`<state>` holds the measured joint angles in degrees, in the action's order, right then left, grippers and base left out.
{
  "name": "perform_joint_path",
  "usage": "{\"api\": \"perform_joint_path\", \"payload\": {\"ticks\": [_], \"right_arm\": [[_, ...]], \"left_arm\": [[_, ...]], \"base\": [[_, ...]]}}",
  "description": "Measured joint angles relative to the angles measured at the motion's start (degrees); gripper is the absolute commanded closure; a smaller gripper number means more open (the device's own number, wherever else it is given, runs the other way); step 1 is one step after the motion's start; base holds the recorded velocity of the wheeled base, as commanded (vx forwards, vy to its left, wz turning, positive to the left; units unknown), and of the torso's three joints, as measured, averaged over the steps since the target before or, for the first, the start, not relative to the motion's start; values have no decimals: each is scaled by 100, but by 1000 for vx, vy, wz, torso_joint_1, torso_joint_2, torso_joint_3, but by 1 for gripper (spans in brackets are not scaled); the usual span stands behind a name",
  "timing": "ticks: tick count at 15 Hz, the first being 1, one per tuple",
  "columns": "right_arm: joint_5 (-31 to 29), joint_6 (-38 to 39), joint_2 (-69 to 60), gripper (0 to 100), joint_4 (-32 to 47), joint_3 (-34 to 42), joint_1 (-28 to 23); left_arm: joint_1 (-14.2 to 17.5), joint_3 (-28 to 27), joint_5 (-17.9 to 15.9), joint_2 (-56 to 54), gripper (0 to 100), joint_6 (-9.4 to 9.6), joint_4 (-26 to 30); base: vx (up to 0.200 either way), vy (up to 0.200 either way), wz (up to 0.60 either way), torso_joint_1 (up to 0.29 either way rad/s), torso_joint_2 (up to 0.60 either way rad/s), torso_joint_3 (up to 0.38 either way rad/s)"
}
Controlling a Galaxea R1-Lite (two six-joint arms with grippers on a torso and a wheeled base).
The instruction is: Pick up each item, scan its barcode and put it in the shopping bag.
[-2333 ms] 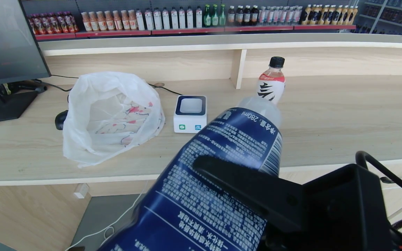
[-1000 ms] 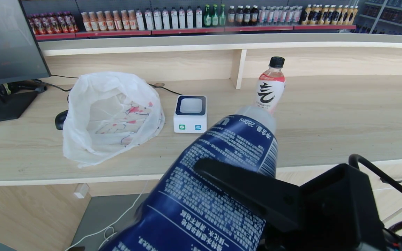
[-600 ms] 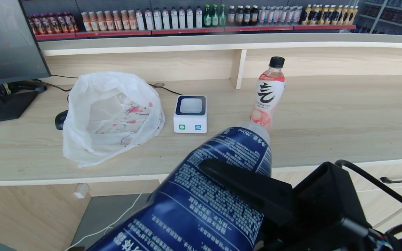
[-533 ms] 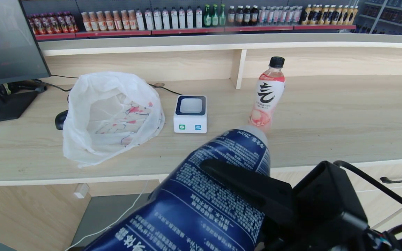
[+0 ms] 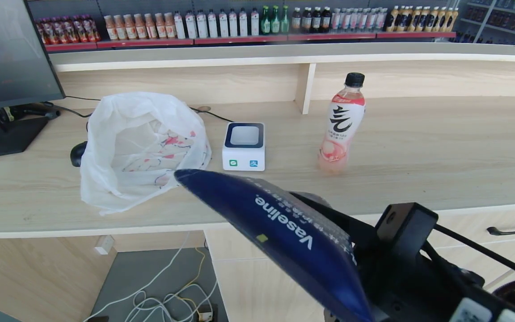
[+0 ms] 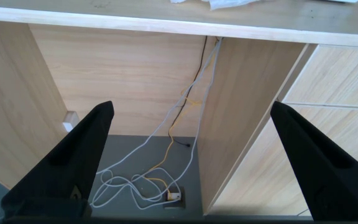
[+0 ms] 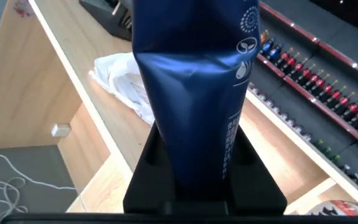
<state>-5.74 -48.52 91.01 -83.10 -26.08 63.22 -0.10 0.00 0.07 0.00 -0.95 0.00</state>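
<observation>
Rolled since earlier: dark blue squeeze tube (image 5: 275,219) turned edge-on in my right gripper (image 7: 201,146), jaws clamped on its body. Long axis slants toward white plastic shopping bag (image 5: 143,147); white box scanner (image 5: 243,146) ahead on wooden counter (image 5: 418,152), right arm nearer. Left gripper (image 6: 191,162) jaws apart, below counter edge. Pink drink bottle (image 5: 341,123) upright right of scanner, room between.

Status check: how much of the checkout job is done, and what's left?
Done: nothing I can confirm; what the shopping bag holds is unclear. In hand: the right gripper is shut on the blue tube, held away from the scanner. Left: scan the tube if that is not yet done, bag it, then handle the pink bottle standing upright on the counter.
</observation>
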Motion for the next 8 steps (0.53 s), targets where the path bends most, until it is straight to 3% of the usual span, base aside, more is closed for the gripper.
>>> {"api": "perform_joint_path", "payload": {"ticks": [2, 8], "right_arm": [[79, 853, 55, 100, 9, 87, -38], [118, 1986, 61, 100, 50, -250, -327]], "left_arm": [[0, 0, 0, 0, 0, 0, 0], [0, 0, 0, 0, 0, 2, 0]], "base": [[0, 0, 0, 0, 0, 0], [0, 0, 0, 0, 0, 0]]}}
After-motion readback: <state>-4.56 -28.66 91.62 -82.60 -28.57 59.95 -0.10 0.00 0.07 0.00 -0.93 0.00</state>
